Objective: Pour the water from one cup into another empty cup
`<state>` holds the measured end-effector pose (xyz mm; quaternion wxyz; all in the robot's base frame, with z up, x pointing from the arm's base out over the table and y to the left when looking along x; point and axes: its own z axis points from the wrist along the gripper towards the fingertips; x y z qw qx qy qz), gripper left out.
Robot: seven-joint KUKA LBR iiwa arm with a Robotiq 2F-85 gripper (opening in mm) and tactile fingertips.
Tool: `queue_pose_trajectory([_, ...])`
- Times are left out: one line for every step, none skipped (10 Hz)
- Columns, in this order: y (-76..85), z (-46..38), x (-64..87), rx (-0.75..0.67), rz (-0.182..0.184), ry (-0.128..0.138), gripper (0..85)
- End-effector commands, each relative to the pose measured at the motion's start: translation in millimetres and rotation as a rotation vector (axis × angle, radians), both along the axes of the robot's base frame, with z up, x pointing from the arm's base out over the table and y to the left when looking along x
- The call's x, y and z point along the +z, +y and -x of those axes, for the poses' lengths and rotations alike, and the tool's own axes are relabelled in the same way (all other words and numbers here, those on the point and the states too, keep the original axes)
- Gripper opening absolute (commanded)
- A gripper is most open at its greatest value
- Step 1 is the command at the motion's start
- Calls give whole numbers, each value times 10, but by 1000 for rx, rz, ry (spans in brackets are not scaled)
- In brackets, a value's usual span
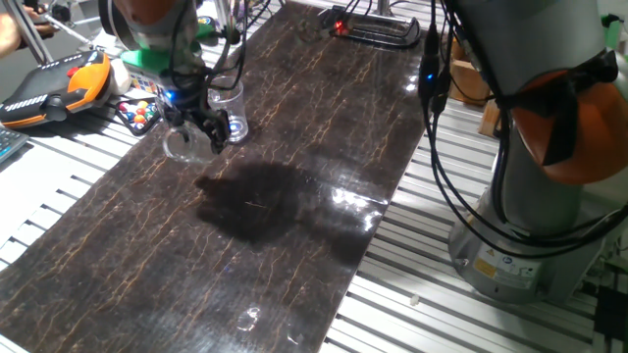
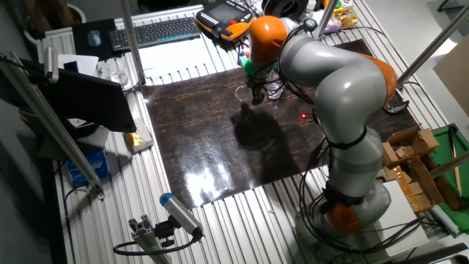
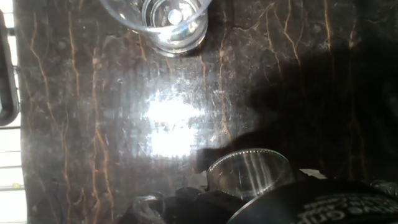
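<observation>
The short squat glass (image 1: pixel 184 147) hangs low over the dark mat, near the middle of its left edge, and looks tilted. My gripper (image 1: pixel 208 130) is shut on its side. The hand view shows that glass (image 3: pixel 249 167) close up at the bottom edge, between the dark fingers (image 3: pixel 200 160) of the gripper (image 3: pixel 249 186). The taller tapered clear cup (image 1: pixel 232 108) stands upright on the mat just behind and right of the gripper. Seen from above, the tall cup (image 3: pixel 166 22) is apart from the held glass. From the other side, the glass (image 2: pixel 242 93) and the cup (image 2: pixel 273 89) flank the gripper (image 2: pixel 256 94). I cannot make out any water.
A dark marbled mat (image 1: pixel 255 226) covers the slatted table. An orange and black pendant (image 1: pixel 59 83) and small coloured items (image 1: pixel 137 113) lie off the mat's left edge. A black wire frame with a red light (image 1: pixel 368 27) sits at the far end. The arm's base (image 1: pixel 525 235) stands at the right.
</observation>
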<state>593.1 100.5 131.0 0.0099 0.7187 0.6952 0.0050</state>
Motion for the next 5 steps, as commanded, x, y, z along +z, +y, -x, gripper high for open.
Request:
queue_pose_trajectory([-1,-5,-20,-3,-3,4,7])
queue_pose_trajectory([0,-7,-51,-4,0,7,7])
queue_pose_trajectory([2,-3,-94,-4,3,10,7])
queue_pose_trajectory([6,8,-139,-6,-6,5,7])
queue_pose_trajectory([6,8,-139,-7,-15,1,7])
